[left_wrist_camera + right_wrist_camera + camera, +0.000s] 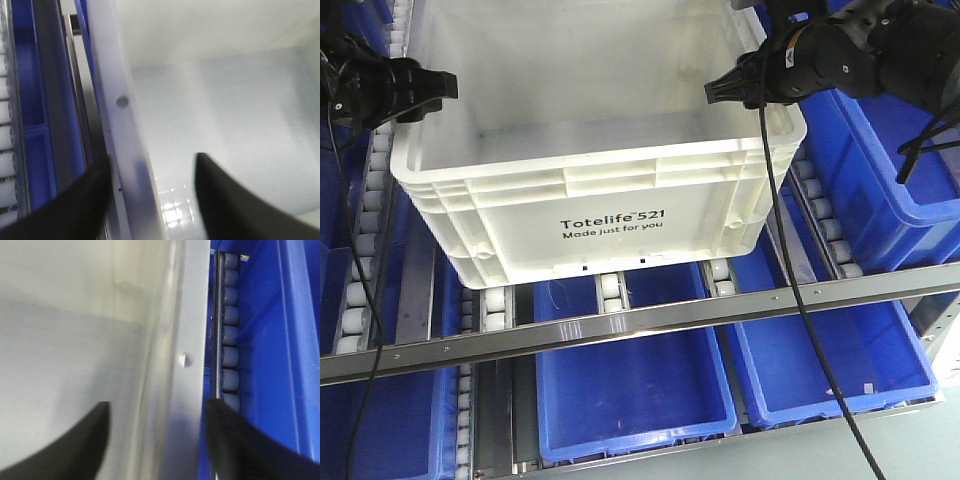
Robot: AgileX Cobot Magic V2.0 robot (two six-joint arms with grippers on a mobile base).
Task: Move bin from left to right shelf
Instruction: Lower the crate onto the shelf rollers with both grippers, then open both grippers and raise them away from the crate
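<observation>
Roller shelf (620, 290) carries the bin (600, 190) above blue bins (630, 400). Left fingers (60, 210) straddle its left rim, right fingers (235, 440) its right rim, both spread, not yet clamped. Judged step: grasping; next, close and lift together.

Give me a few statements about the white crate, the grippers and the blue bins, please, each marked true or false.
1. The large white rectangular plastic crate is empty. True.
2. The left gripper straddles the crate's side wall, one finger inside and one outside. True.
3. The right gripper hangs over a blue plastic bin. False: it straddles the crate's opposite rim.
4. The crate's black print reads "Totelife 521". True.
5. The crate rests on bare floor. False: it sits on white rollers of a metal shelf rack.
</observation>
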